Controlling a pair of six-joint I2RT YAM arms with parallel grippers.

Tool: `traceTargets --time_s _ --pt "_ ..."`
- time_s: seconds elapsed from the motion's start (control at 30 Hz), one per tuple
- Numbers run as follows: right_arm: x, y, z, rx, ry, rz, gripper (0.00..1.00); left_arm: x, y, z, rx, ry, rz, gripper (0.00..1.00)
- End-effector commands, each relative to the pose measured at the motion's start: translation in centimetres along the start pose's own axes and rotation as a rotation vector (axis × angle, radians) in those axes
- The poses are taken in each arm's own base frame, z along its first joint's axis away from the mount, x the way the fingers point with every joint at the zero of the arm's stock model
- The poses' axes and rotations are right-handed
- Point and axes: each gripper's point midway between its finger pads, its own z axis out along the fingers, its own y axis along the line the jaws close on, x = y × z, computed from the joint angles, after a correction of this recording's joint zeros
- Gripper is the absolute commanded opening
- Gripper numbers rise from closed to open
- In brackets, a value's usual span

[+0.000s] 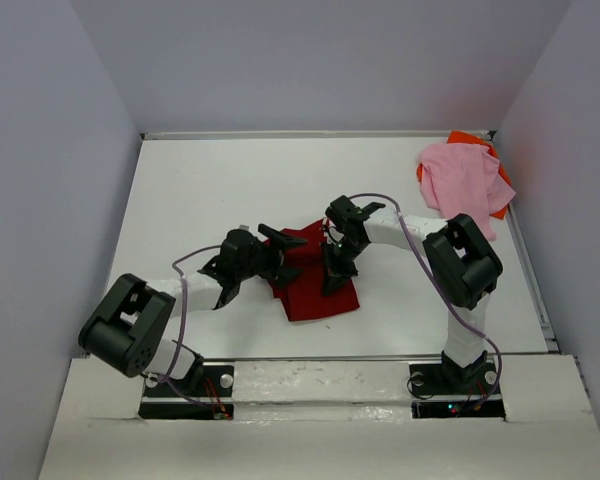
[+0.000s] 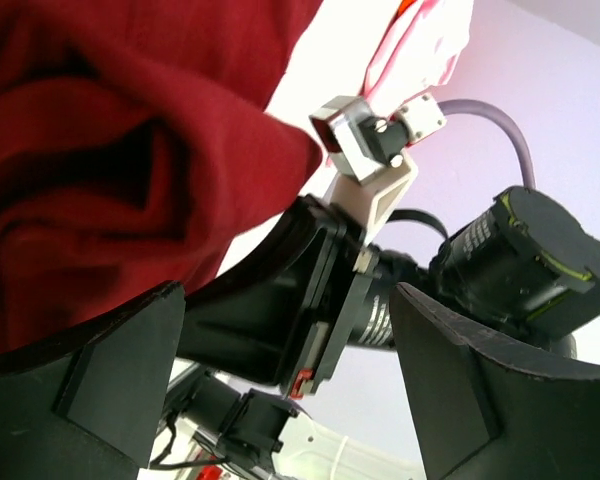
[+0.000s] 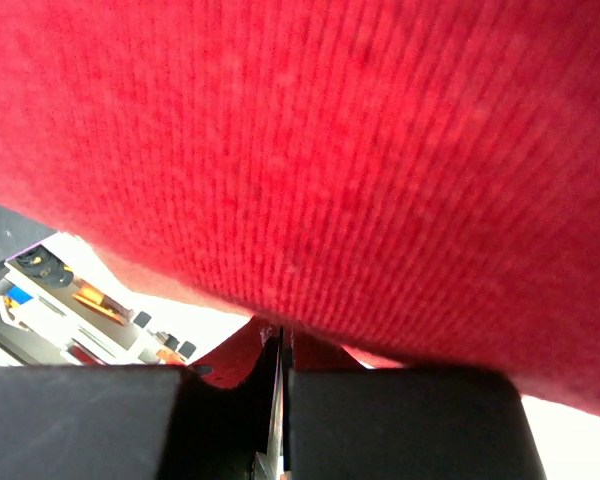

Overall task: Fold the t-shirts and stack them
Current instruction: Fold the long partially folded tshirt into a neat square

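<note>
The dark red t-shirt point(image 1: 318, 292) lies bunched and partly folded on the table's middle. My right gripper point(image 1: 336, 268) is shut on a fold of it, and the red cloth point(image 3: 310, 150) fills the right wrist view above the closed jaws point(image 3: 283, 385). My left gripper point(image 1: 280, 252) is open at the shirt's left edge, holding nothing. In the left wrist view its fingers point(image 2: 120, 370) stand wide apart, with the red shirt point(image 2: 100, 160) at upper left and the right arm's wrist between them. The light pink t-shirt point(image 1: 462, 182) lies crumpled at the back right on the bright orange one point(image 1: 470, 140).
The white table point(image 1: 200, 190) is walled by grey panels on the left, back and right. A raised rim point(image 1: 525, 270) runs along the table's right edge. The arm bases point(image 1: 450, 385) sit at the near edge.
</note>
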Motion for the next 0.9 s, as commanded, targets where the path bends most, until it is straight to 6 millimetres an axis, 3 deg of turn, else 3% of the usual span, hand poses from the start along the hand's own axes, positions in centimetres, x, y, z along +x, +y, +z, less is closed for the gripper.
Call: traceTargets --time_s 0.0,0.43,0.57,0.87 --pt "-0.6 1.1 -0.2 -0.028 -0.018 -0.020 0.00 0.7 -4.9 0.9 0.166 0.034 0.071 0.92" --pt "-0.2 1.1 -0.3 -0.033 -0.017 -0.014 0.00 -1.4 -3.9 5.2 0.191 0.010 0.014 0.92" --pt "0.1 0.8 -0.2 -0.035 -0.009 -0.010 0.00 -3.4 -4.7 6.0 0.218 -0.027 0.019 0.92" --pt "0.6 0.2 0.3 -0.026 0.001 0.003 0.00 -6.7 -9.0 6.4 0.279 -0.092 0.043 0.93"
